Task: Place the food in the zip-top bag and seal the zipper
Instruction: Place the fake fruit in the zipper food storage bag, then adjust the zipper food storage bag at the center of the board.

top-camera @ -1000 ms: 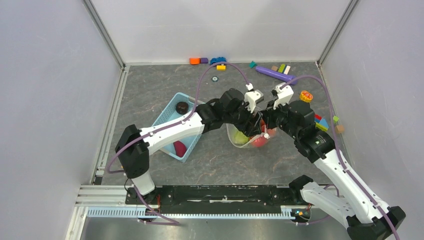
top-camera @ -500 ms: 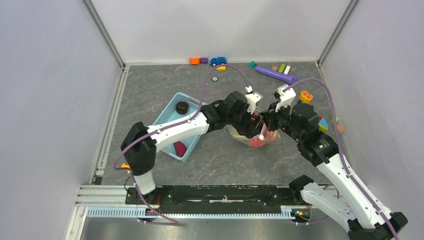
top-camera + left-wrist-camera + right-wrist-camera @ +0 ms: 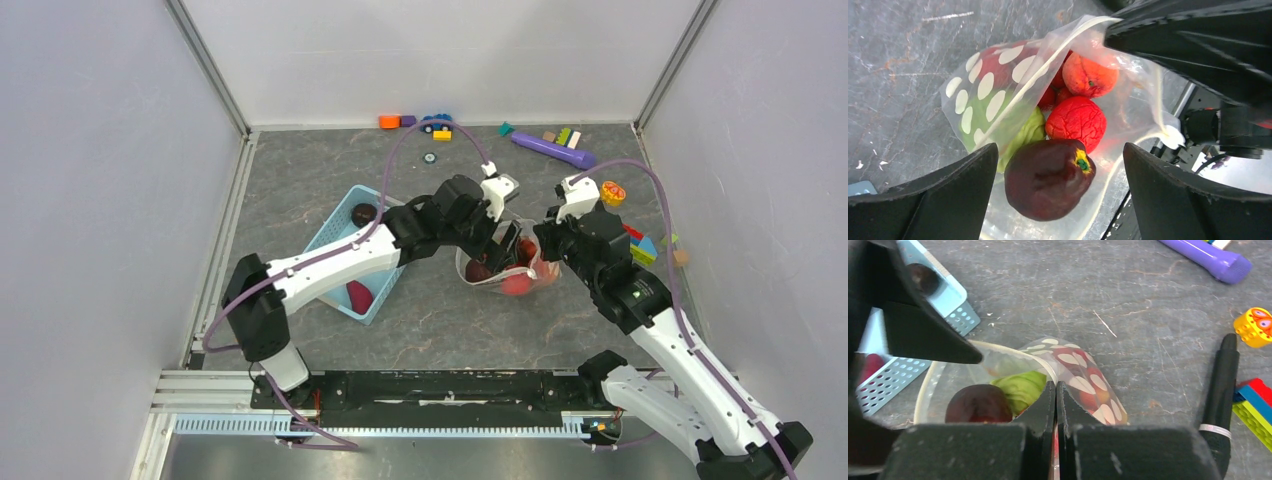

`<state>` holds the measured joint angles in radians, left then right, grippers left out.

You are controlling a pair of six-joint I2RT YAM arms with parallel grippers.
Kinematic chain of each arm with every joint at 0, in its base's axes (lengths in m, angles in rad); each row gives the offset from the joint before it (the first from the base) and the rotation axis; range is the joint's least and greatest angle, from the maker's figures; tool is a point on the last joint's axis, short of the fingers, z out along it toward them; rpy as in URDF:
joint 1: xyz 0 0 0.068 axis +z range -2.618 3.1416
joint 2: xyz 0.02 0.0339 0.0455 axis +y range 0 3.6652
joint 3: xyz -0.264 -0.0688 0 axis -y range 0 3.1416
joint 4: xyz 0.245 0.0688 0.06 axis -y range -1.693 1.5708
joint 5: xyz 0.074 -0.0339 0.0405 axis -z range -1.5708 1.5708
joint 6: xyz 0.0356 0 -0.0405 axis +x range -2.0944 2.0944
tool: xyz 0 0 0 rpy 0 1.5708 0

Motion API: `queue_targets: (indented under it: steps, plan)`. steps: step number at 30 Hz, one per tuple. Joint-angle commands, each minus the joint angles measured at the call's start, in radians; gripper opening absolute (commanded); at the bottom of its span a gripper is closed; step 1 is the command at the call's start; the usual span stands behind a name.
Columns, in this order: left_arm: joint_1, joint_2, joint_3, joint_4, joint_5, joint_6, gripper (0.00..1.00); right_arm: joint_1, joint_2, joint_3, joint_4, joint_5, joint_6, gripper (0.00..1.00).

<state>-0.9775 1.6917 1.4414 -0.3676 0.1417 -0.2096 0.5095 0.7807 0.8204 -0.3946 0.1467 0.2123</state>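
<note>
The clear dotted zip-top bag (image 3: pixel 497 280) stands open in the middle of the floor. It holds red (image 3: pixel 1075 121), orange (image 3: pixel 1090 75) and green (image 3: pixel 1023 132) food, and a dark maroon fruit (image 3: pixel 1048 177) lies on top. My left gripper (image 3: pixel 508 250) is open over the bag's mouth. Its fingers (image 3: pixel 933 200) stand wide apart on either side of the maroon fruit without touching it. My right gripper (image 3: pixel 1055 390) is shut on the bag's rim and holds it up. The white slider tab (image 3: pixel 1173 136) sits at the zipper's end.
A light blue basket (image 3: pixel 328 218) left of the bag holds a dark maroon piece (image 3: pixel 364 214) and a magenta piece (image 3: pixel 358 295). Blocks, a toy car (image 3: pixel 435 122) and a purple stick (image 3: pixel 553 149) lie along the back wall. A yellow toy (image 3: pixel 612 192) and blocks (image 3: pixel 645 247) lie at the right.
My left gripper dipped into the bag's mouth and drew back a little to the left. The dark maroon fruit now lies loose inside the bag. My right gripper has stayed on the rim.
</note>
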Motion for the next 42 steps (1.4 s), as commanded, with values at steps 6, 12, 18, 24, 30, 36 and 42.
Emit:
queue_targets:
  steps: [6, 12, 18, 24, 30, 36, 42]
  plan:
    - [-0.002, -0.182, -0.085, -0.002, -0.135, -0.095, 1.0, 0.001, -0.004, -0.012, -0.006, 0.128, 0.003, 0.0]
    - [-0.002, -0.238, -0.152, -0.122, -0.394, -0.231, 1.0, 0.001, -0.019, -0.013, -0.006, 0.11, -0.011, 0.0]
    - [-0.002, -0.165, -0.165, -0.13, -0.37, -0.295, 0.9, 0.001, -0.033, -0.017, 0.001, 0.087, -0.013, 0.0]
    - [-0.002, -0.077, -0.11, -0.119, -0.376, -0.328, 0.46, 0.001, -0.066, -0.027, 0.001, 0.05, -0.016, 0.0]
    - [-0.002, -0.012, -0.047, -0.139, -0.333, -0.317, 0.02, 0.001, -0.114, -0.024, -0.023, 0.025, -0.016, 0.0]
    - [-0.002, -0.169, -0.013, -0.182, -0.371, -0.235, 0.02, 0.001, -0.117, 0.051, -0.183, -0.029, -0.049, 0.0]
    - [-0.002, -0.254, 0.045, -0.162, -0.387, -0.158, 0.02, 0.002, -0.101, 0.159, -0.321, -0.41, -0.099, 0.0]
